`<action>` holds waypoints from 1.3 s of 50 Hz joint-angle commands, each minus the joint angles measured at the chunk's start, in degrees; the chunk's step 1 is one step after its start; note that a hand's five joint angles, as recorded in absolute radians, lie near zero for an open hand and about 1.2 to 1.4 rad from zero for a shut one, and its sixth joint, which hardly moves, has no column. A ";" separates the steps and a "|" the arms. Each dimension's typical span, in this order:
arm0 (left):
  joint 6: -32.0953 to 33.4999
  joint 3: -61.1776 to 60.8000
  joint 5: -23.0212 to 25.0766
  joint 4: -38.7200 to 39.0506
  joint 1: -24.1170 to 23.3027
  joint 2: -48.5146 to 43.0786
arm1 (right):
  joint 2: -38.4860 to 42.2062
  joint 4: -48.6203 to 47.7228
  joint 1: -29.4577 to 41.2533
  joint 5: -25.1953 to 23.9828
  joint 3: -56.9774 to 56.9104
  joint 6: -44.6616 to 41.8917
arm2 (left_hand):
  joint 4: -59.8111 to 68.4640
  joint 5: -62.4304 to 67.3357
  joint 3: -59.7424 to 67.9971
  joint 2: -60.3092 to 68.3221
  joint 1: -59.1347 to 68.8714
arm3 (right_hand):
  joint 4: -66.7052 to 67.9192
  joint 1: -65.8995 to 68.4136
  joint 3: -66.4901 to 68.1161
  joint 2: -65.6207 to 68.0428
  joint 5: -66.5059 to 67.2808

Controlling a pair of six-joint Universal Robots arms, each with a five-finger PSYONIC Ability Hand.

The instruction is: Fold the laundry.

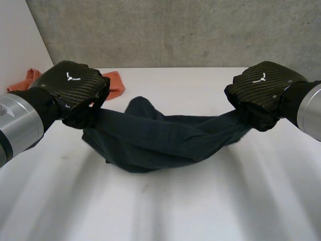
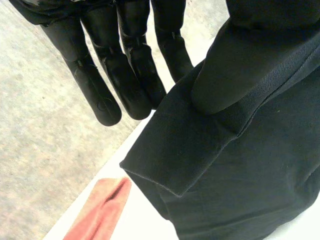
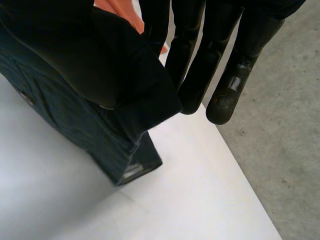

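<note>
A dark navy garment (image 1: 155, 138) hangs bunched between my two hands, and its sagging middle rests on the white table (image 1: 210, 201). My left hand (image 1: 72, 83) holds its left end well above the table. Seen from the left wrist, the thumb (image 2: 235, 75) presses the cloth's hemmed edge (image 2: 200, 165) against the straight fingers (image 2: 125, 80). My right hand (image 1: 263, 85) holds the other end at about the same height. There the thumb (image 3: 100, 65) pins the dark cloth (image 3: 95, 135) beside the straight fingers (image 3: 200, 60).
An orange cloth (image 1: 114, 83) lies on the table behind my left hand; it also appears beyond the dark cloth (image 2: 100, 210) and behind the right thumb (image 3: 117, 12). The table's far edge meets a grey concrete wall (image 1: 190, 30).
</note>
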 commanded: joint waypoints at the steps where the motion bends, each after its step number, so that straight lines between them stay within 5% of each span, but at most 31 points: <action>1: 0.20 -1.04 0.89 -0.62 1.32 -5.33 | 5.04 0.82 0.70 0.86 0.21 -2.38 | 11.34 13.91 11.92 11.47 15.00 | 11.95 25.54 12.50 12.86 13.22; 12: -0.59 17.63 -2.53 10.69 0.09 -27.29 | 23.15 -11.20 6.15 10.61 -13.49 1.39 | 11.34 13.91 11.92 11.47 15.00 | 11.95 25.54 12.50 12.86 13.22; 22: -4.55 37.53 -14.31 38.02 -0.70 -29.86 | 27.91 -33.09 6.33 14.04 -35.65 8.34 | 11.34 13.91 11.92 11.47 15.00 | 11.95 25.54 12.50 12.86 13.22; 27: -4.72 39.22 -14.85 43.24 -2.11 -29.69 | 27.82 -40.48 6.33 15.54 -38.29 8.52 | 11.34 13.91 11.92 11.47 15.00 | 11.95 25.54 12.50 12.86 13.22; 48: -5.25 2.67 -14.23 41.40 -5.71 -26.35 | 34.05 -33.12 6.94 12.90 -17.57 6.15 | 11.34 13.91 11.92 11.47 15.00 | 11.95 25.54 12.50 12.86 13.22; 58: -4.81 -11.22 -14.05 29.63 -7.21 -24.68 | 30.38 -22.48 6.50 10.88 -1.92 3.16 | 11.34 13.91 11.92 11.47 15.00 | 11.95 25.54 12.50 12.86 13.22; 65: -2.36 -17.20 -13.18 13.82 -7.38 -14.93 | 18.87 -10.88 5.89 8.42 9.42 -1.06 | 11.34 13.91 11.92 11.47 15.00 | 11.95 25.54 12.50 12.86 13.22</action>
